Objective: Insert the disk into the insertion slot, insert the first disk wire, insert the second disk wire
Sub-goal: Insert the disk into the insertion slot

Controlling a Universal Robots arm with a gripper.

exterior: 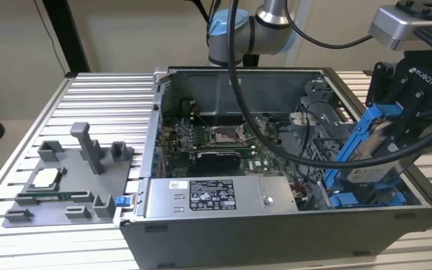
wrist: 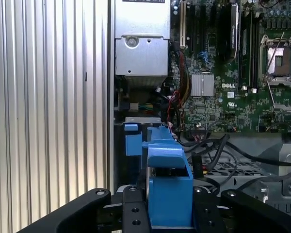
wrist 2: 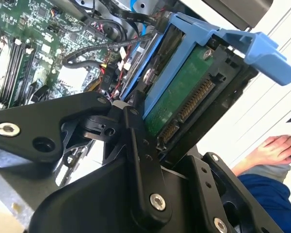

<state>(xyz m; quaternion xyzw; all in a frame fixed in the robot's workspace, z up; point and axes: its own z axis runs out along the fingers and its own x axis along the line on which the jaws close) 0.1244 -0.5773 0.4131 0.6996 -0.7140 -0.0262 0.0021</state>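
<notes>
Blue carrier [wrist: 169, 194] framing the silver-grey disk [exterior: 373, 140], white label [exterior: 366, 171], green circuit board [wrist 2: 177, 99] face, steeply tilted, gripper [exterior: 393, 128] jaws pinching it over the insertion slot [exterior: 366, 198]

Your tool [exterior: 391, 132] grips the disk [exterior: 368, 166], tilted steeply, its lower end at the blue-railed slot [exterior: 370, 198] on the exterior view's right of the open case [exterior: 276, 239]; a grey tray [exterior: 51, 198] sits apart on the ribbed tabletop [exterior: 107, 107].
</notes>
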